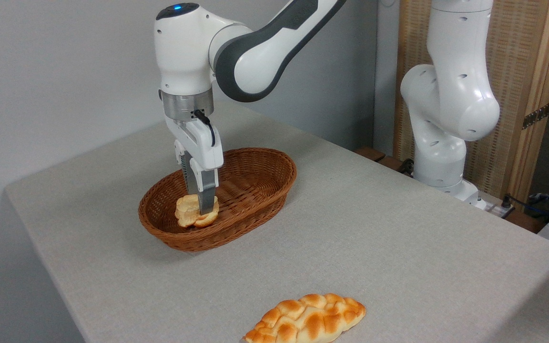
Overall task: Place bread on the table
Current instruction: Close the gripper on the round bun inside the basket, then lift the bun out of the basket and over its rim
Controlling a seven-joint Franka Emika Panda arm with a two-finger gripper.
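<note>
1. Bread (189,210) is being gripped by the hand (204,209), fingers closed on it, inside the wicker basket (255,164).
2. Basket is being carried by the bench (398,228); braided loaf (305,319) is lying well in front of the basket.

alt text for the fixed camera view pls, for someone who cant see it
A white robot arm's gripper reaches down into a brown oval wicker basket, its fingers around a small pale-yellow round bun. The basket sits on a grey-beige cloth-covered table, and a golden-brown braided loaf lies at the near edge.

Gripper (201,207) closed on bread (189,212) inside wicker basket (260,183), braided loaf (305,320) on table (398,238)
</note>
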